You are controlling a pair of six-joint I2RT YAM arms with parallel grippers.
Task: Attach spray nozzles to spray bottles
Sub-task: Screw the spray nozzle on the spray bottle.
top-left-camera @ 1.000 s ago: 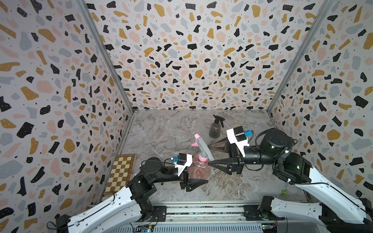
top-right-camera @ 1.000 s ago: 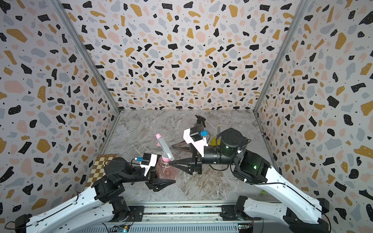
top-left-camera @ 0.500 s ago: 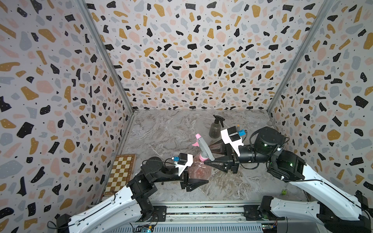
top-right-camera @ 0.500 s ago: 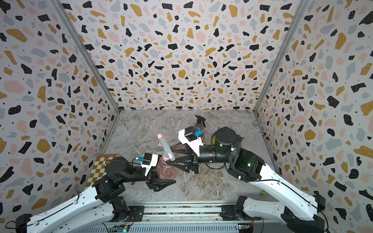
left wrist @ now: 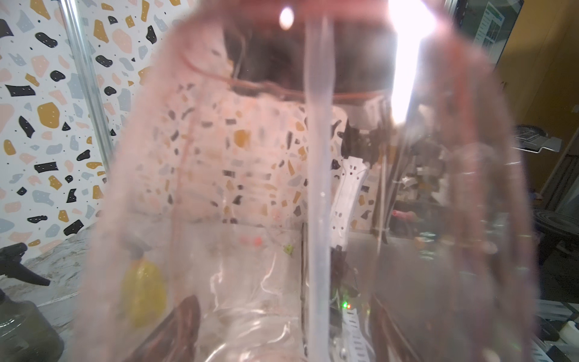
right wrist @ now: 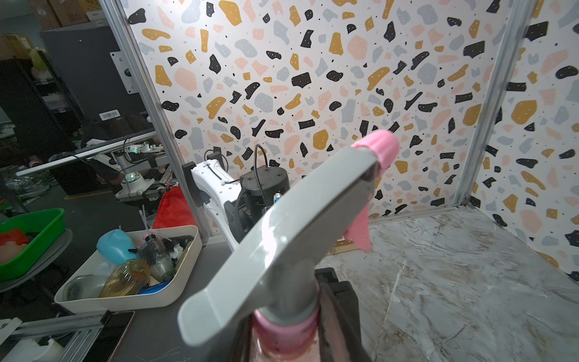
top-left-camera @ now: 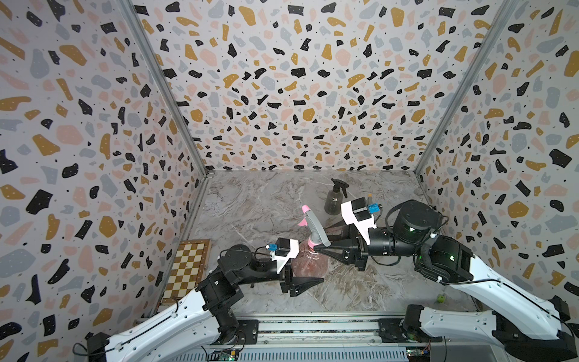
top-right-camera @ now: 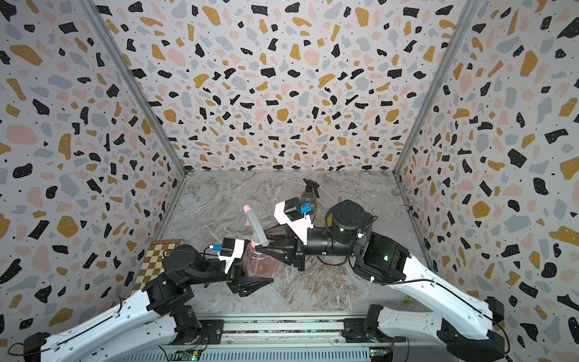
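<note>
The pink spray bottle [top-left-camera: 308, 264] [top-right-camera: 260, 263] is held up above the marble floor, and my left gripper [top-left-camera: 308, 271] [top-right-camera: 259, 271] is shut on its belly. In the left wrist view this bottle [left wrist: 250, 188] fills the picture, with a dip tube [left wrist: 318, 188] inside and my left gripper [left wrist: 282, 340] around it. The pink-and-grey spray nozzle [top-left-camera: 315, 227] [top-right-camera: 257, 227] [right wrist: 297, 225] sits on the neck. My right gripper [top-left-camera: 319, 242] [top-right-camera: 262, 243] [right wrist: 286, 329] is shut on its pink collar. At the back stands the dark-grey bottle [top-left-camera: 334, 202] [top-right-camera: 309, 196] with a black nozzle on it. A yellow bottle [left wrist: 142, 291] shows through the pink one.
A chessboard [top-left-camera: 188, 266] lies by the left wall. A small green ball [top-left-camera: 441, 298] sits at the front right. Outside the enclosure, the right wrist view shows a white bin [right wrist: 185, 282] of bottles and a green tray [right wrist: 47, 238]. Patterned walls close three sides.
My right gripper has moved left to the nozzle on the pink bottle, and its jaws have narrowed around the pink collar. The left arm and bottle have stayed put.
</note>
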